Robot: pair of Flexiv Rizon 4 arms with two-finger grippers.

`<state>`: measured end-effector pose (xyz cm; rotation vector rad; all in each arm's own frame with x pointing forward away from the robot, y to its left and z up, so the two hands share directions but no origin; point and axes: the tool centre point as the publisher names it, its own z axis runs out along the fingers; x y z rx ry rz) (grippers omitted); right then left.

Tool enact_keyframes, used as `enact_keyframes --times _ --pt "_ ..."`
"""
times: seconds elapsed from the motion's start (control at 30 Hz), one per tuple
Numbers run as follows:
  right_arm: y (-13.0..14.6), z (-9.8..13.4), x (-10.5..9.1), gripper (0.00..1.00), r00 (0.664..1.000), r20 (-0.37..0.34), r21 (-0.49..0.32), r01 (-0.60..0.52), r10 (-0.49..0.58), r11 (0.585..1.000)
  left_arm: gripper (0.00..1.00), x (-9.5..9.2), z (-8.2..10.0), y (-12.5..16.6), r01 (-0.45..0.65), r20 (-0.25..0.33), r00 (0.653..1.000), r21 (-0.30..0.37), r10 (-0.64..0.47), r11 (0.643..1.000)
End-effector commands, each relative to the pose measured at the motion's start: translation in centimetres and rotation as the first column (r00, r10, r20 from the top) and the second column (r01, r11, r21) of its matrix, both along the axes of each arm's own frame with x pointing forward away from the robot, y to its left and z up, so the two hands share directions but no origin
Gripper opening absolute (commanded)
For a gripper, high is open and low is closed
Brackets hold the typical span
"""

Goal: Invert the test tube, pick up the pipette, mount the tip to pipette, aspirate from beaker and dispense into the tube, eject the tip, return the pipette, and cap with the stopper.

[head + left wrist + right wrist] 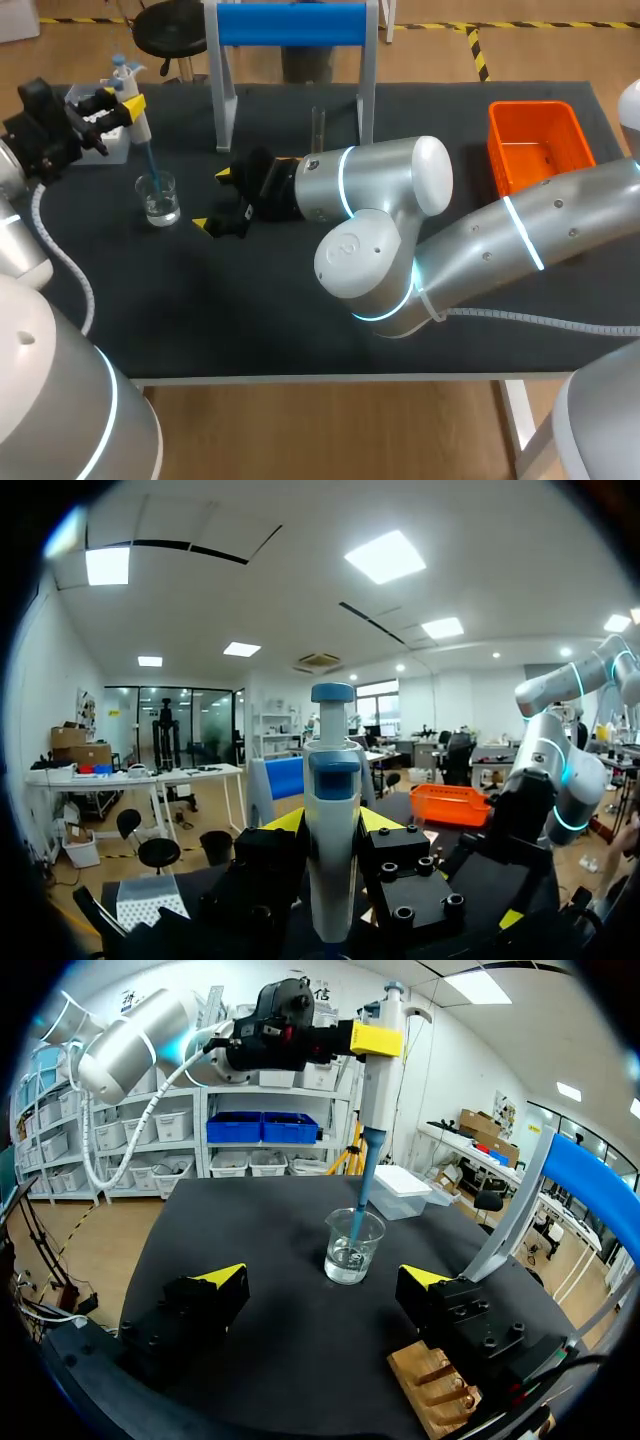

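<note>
My left claw [128,105] is clamped on the pipette [377,1085], its blue tip [363,1175] mounted and dipped into the beaker [158,198], so I judge we're at the aspirate step. My right claw [214,198] sits low over the surface just beside the beaker, spread apart and empty; dispensing into the upright test tube [318,125], ejecting, returning and capping remain

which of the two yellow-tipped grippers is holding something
The left gripper, shut on the white-and-blue pipette whose tip dips into the clear glass beaker; the right gripper stands open and empty.
</note>
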<state>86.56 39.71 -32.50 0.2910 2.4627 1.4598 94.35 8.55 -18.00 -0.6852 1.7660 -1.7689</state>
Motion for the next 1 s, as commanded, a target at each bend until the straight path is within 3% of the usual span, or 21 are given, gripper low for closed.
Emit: enact_keyframes --times 0.03,1.0 --pt "0.2 -0.3 0.0 1.00 1.000 0.003 0.005 0.003 -0.003 1.000 0.00 0.0 -0.3 0.0 -0.005 0.002 1.000 -0.002 0.005 1.000" --pt "0.2 -0.3 0.0 1.00 1.000 0.003 0.005 0.003 -0.003 1.000 0.00 0.0 -1.6 0.0 -0.016 -0.017 1.000 -0.009 0.016 1.000"
